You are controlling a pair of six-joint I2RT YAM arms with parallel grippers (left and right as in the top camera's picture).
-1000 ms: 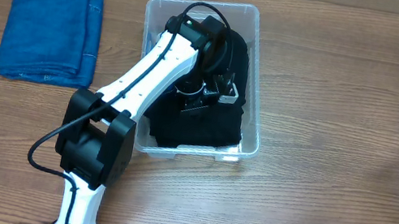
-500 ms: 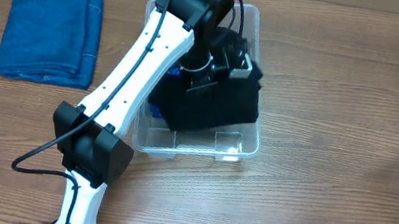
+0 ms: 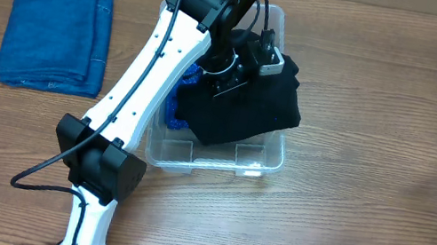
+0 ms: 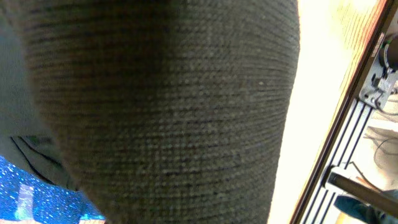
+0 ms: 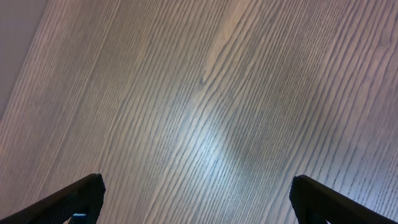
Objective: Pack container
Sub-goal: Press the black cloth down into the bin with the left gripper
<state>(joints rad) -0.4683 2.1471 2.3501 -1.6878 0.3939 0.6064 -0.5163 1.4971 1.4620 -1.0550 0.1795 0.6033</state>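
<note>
Looking down from overhead, I see the left gripper (image 3: 235,79) clamped on a black cloth (image 3: 243,109), holding it raised over the container (image 3: 239,160). One corner of the cloth overhangs the container's right rim. A bit of blue fabric (image 3: 175,113) lies low inside the container by its left wall, partly under the black cloth. My left wrist view is almost all black knit, which hides the fingers. A folded blue towel (image 3: 56,29) sits on the table (image 3: 373,168), well left of the container. The right gripper (image 5: 199,199) hangs over bare wood, jaws apart and empty.
</note>
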